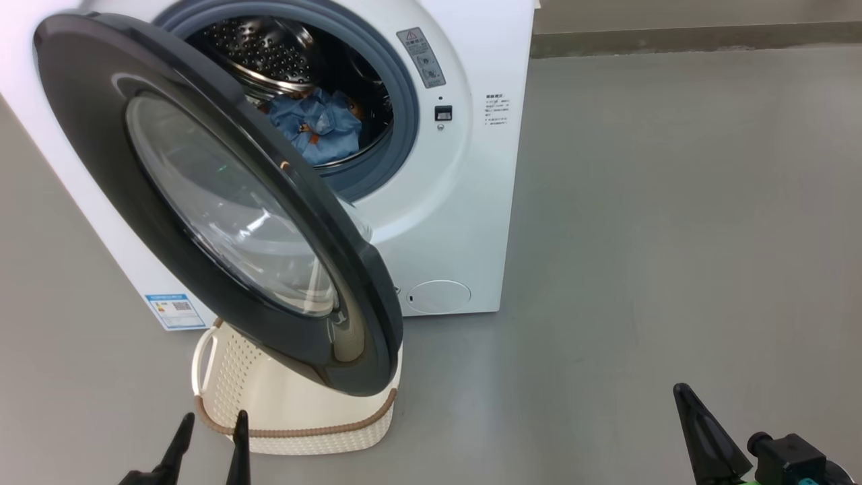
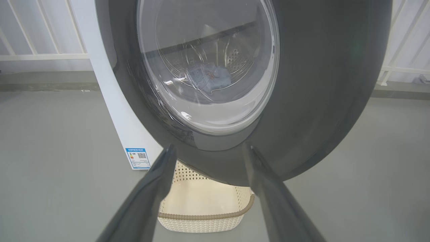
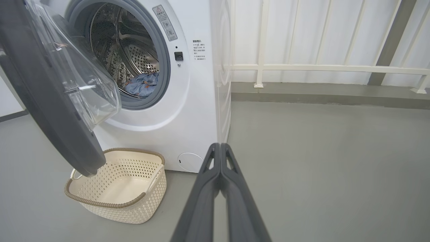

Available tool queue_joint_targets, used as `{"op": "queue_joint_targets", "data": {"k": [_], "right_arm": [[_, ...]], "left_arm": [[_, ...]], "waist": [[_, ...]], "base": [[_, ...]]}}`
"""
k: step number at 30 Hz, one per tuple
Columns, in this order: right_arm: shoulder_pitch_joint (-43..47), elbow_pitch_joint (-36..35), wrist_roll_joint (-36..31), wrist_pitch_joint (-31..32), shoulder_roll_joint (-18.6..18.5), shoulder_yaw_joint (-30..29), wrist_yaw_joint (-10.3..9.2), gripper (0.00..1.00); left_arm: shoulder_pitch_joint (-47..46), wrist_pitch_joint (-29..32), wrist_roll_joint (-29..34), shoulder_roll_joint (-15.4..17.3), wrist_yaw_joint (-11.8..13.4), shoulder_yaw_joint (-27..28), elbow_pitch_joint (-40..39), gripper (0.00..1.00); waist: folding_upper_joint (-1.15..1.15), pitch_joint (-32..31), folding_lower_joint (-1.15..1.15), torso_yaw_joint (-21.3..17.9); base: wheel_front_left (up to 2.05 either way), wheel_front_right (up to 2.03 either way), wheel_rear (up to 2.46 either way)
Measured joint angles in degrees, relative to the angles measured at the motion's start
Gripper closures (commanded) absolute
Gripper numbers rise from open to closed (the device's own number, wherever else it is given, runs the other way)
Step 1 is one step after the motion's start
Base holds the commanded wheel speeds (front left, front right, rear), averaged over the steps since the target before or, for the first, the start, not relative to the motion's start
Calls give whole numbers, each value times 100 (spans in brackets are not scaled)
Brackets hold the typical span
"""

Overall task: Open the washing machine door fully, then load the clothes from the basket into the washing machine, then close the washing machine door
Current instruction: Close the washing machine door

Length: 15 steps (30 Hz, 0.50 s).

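The white washing machine [image 1: 444,222] stands ahead with its black-rimmed glass door [image 1: 222,202] swung out, partly open. Blue clothes [image 1: 316,128] lie inside the steel drum [image 3: 142,84]. Under the door's lower edge sits the cream basket [image 1: 303,417], and what shows of its inside is bare [image 3: 117,188]. My left gripper [image 1: 210,438] is open, low at the basket's near rim, pointing at the door [image 2: 319,84], with nothing between its fingers. Far right over the floor, my right gripper [image 3: 220,148] is shut on nothing, its fingers pressed together.
Grey floor [image 1: 673,236] spreads wide to the machine's right. A white railing [image 3: 319,69] and wall run behind. A blue label [image 1: 176,311] is stuck low on the machine's left front.
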Motion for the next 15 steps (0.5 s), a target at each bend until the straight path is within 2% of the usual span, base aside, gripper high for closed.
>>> {"op": "queue_joint_targets", "data": {"k": [6,15], "right_arm": [[-221,-81,96,0,25,74,0,100],[-1174,-1021,350,-1,51,570,0,100]], "left_arm": [[40,-8,0,-13,-47,63,-3,0],[42,-15,-5,-20,-46,-10,-15,0]], "waist": [[0,35,0,26],[0,64,0,181]], "base": [[0,0,0],[0,0,0]]}}
